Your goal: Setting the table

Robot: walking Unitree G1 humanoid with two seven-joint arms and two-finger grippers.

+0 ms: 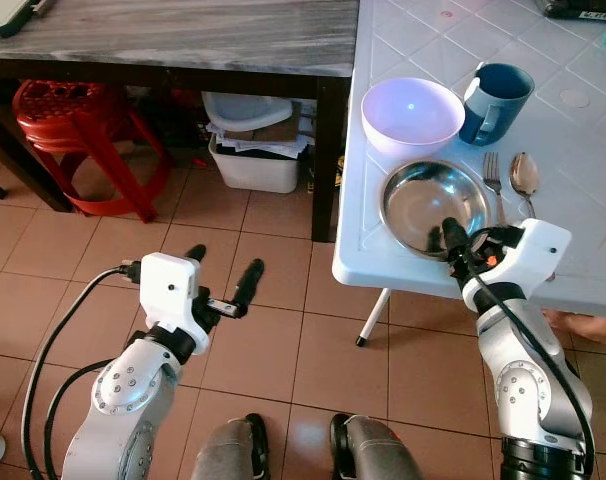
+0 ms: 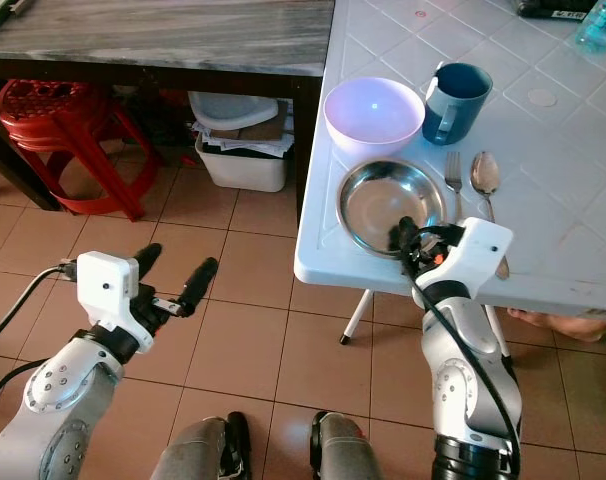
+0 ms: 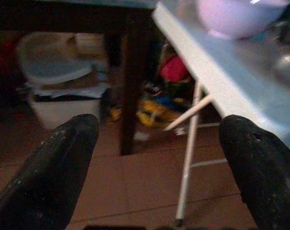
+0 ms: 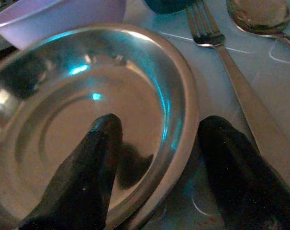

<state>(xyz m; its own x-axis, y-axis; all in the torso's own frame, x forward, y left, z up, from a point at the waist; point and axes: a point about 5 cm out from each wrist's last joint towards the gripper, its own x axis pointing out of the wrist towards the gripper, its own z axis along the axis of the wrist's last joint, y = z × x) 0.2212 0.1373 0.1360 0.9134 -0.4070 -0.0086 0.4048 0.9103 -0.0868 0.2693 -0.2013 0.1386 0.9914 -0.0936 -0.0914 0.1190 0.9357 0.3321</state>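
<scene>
Our right claw (image 4: pixel 157 158) straddles the metal plate's (image 4: pixel 63 120) rim, one finger inside, one outside. Fork (image 4: pixel 231 72) and spoon (image 4: pixel 260 14) lie at two o'clock, a lilac bowl (image 4: pixel 54 17) at eleven.

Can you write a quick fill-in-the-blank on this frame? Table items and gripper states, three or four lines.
1. The right gripper straddles the rim of the ____ plate, one finger inside and one outside.
2. The fork lies between the plate and the ____.
3. The blue mug stands beside the ____ bowl.
4. The left gripper hovers over the floor with its fingers ____.

Missing words: metal; spoon; purple; open
</scene>
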